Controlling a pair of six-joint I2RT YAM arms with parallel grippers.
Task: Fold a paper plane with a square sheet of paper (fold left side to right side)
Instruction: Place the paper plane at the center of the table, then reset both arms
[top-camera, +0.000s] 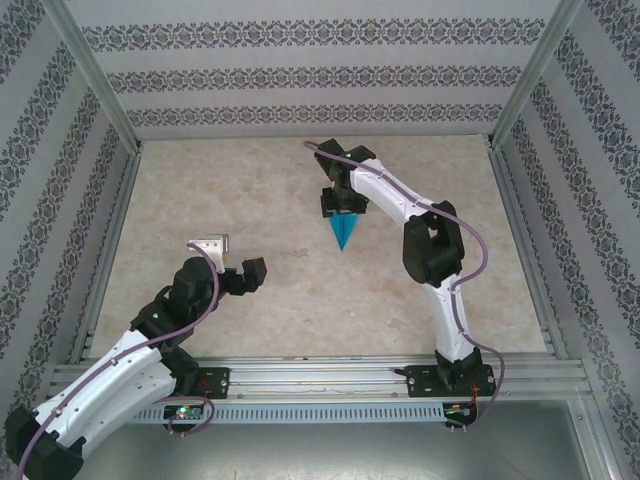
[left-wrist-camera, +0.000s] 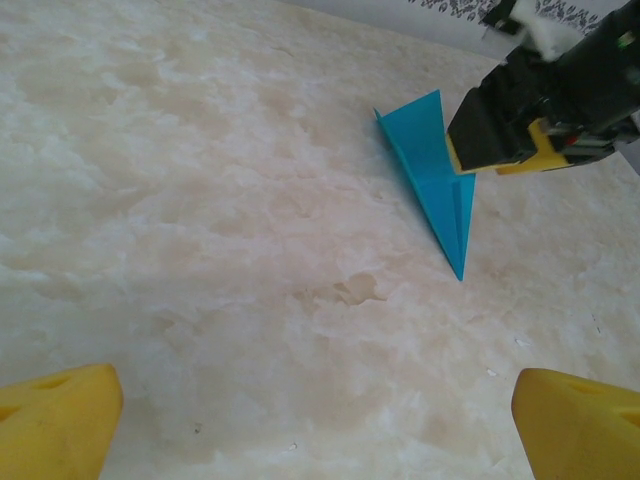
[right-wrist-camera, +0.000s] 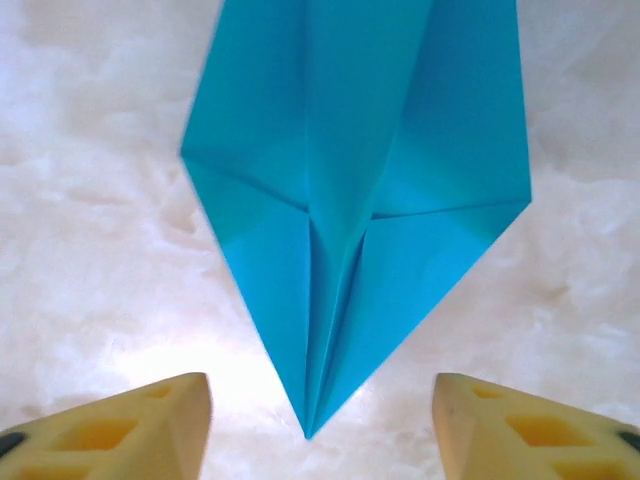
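- One teal-blue paper plane (top-camera: 342, 232) (left-wrist-camera: 435, 180) (right-wrist-camera: 350, 200) lies flat on the marbled bench (top-camera: 250, 200), its folds meeting along a centre crease.
- Right gripper (top-camera: 342, 212) (left-wrist-camera: 505, 150) (right-wrist-camera: 320, 400) hangs over the plane's wide end, jaws parted; in the wrist view a pointed end of the plane lies between the yellow fingers (right-wrist-camera: 140, 420) with bare bench on either side, so nothing is clamped.
- Left gripper (top-camera: 232, 258) (left-wrist-camera: 320, 420) is well apart from the plane, to its left, spread wide and holding nothing.
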